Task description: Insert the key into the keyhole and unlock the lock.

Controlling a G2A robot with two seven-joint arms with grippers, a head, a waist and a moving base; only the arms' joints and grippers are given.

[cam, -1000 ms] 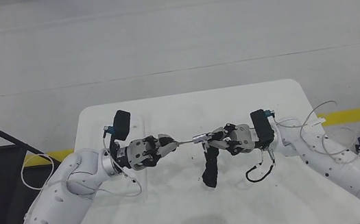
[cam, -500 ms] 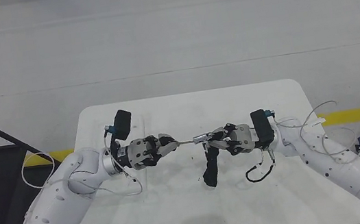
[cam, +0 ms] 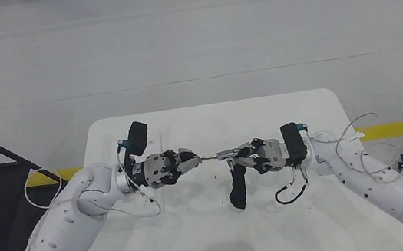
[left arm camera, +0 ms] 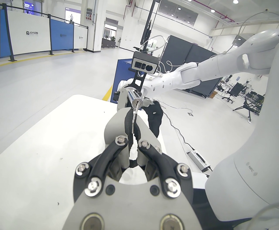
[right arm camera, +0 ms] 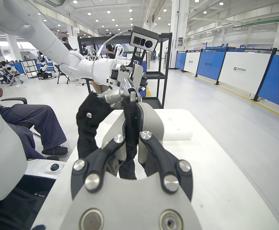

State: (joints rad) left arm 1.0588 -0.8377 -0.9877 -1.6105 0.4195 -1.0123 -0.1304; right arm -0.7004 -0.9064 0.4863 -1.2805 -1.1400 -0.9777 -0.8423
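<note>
Above the white table (cam: 201,234), a silver cylinder lock (left arm camera: 135,99) is being gripped by the right gripper (right arm camera: 130,97), its fingers being squeezed together on the lock's body. On the opposite side of the lock, a thin key (left arm camera: 135,110) is being pinched in the left gripper (left arm camera: 131,123), whose fingers are closed tight on the key's head. The key is being held in line with the lock, its tip touching the keyhole in the lock's end face; how deep it sits cannot be told. A black fabric cover (cam: 236,186) is hanging from the lock and trailing down towards the table just below it, partly hiding the lock's far side in the left wrist view. A black cable loop (cam: 286,201) is hanging from the right gripper's wrist, on the side away from the lock. A black shelving cart (right arm camera: 162,71) is standing on the hall floor behind the lock, past the left arm, and a yellow floor line (cam: 400,128) is running beyond the table edge, well apart from the lock.
</note>
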